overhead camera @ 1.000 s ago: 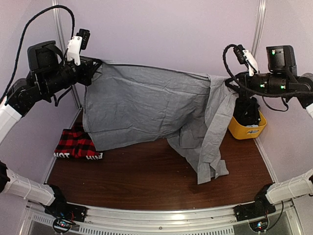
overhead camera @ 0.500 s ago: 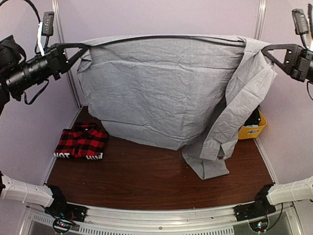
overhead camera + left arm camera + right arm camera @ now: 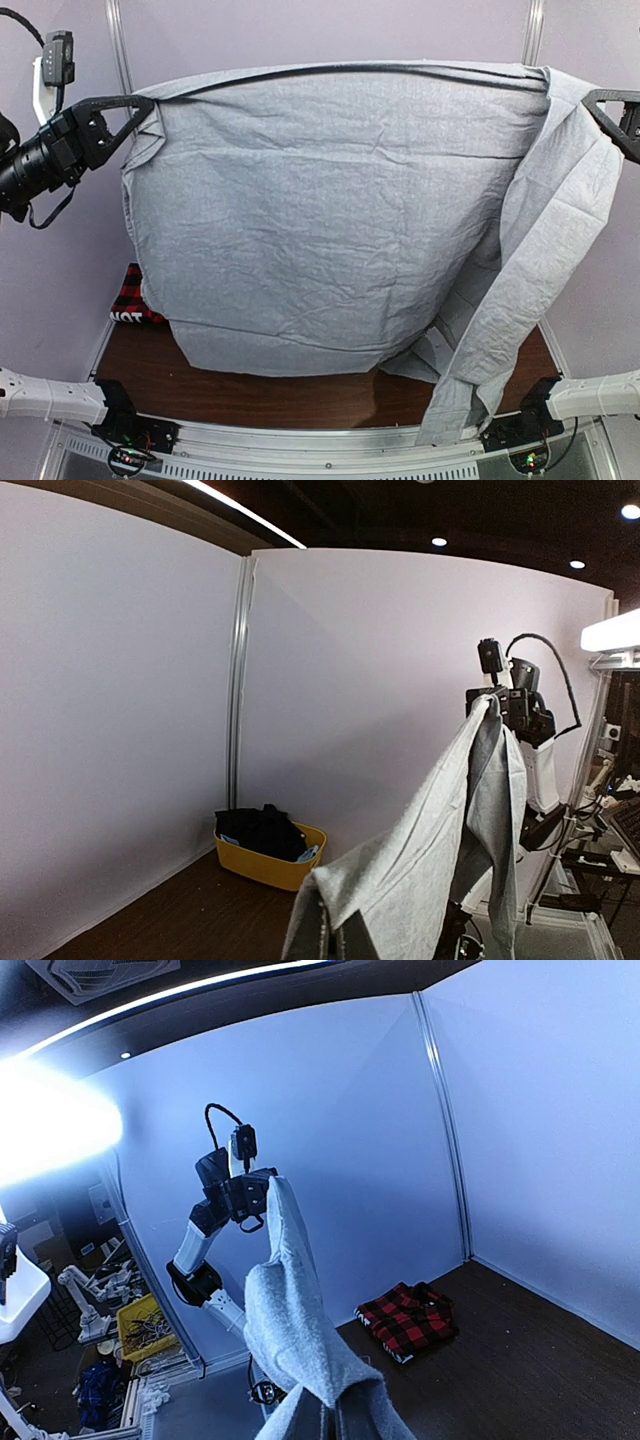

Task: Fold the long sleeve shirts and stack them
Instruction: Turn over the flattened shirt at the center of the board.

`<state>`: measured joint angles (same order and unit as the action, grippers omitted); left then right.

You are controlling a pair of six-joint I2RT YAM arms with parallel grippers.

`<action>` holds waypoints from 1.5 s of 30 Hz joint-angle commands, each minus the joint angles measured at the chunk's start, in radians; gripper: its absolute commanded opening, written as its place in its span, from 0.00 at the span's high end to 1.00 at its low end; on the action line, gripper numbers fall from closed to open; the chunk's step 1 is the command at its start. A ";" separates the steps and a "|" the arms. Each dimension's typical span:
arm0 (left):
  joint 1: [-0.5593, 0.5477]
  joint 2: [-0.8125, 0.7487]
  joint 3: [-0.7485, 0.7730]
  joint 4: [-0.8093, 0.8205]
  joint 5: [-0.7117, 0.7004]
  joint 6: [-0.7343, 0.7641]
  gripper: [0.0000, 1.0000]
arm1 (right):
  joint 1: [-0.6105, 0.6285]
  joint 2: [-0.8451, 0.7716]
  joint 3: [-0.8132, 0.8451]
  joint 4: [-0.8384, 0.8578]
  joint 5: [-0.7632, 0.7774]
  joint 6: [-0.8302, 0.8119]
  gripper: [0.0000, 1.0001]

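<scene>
The grey long sleeve shirt (image 3: 330,230) hangs spread wide and high above the table, stretched between both grippers. My left gripper (image 3: 150,105) is shut on its upper left corner. At the upper right corner my right gripper (image 3: 590,97) is shut on it, and a sleeve dangles below down to the table's near edge. Each wrist view shows grey cloth (image 3: 440,840) (image 3: 295,1330) pinched at the jaws. The red-and-black plaid shirt (image 3: 408,1318) lies folded on the table at the left, mostly hidden behind the grey one in the top view (image 3: 128,300).
A yellow bin (image 3: 268,855) with dark clothes stands at the table's far right corner, hidden in the top view. The dark wooden table (image 3: 300,385) shows only as a strip below the shirt. Walls close in on the left, back and right.
Both arms have risen and moved apart, lifting the grey shirt and stretching it flat. It now covers most of the table, the bin and much of the plaid shirt.
</scene>
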<state>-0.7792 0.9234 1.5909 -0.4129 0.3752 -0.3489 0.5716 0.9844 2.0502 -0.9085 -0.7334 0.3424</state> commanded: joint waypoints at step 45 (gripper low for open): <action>0.412 1.419 0.381 0.111 -0.791 0.168 0.74 | -0.269 1.200 -0.053 0.341 0.942 -0.197 0.49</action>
<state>-0.3916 2.3318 1.9560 -0.2935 -0.3828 -0.1570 0.3157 2.2753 2.0239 -0.5644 0.0982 0.1127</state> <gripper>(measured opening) 0.157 0.442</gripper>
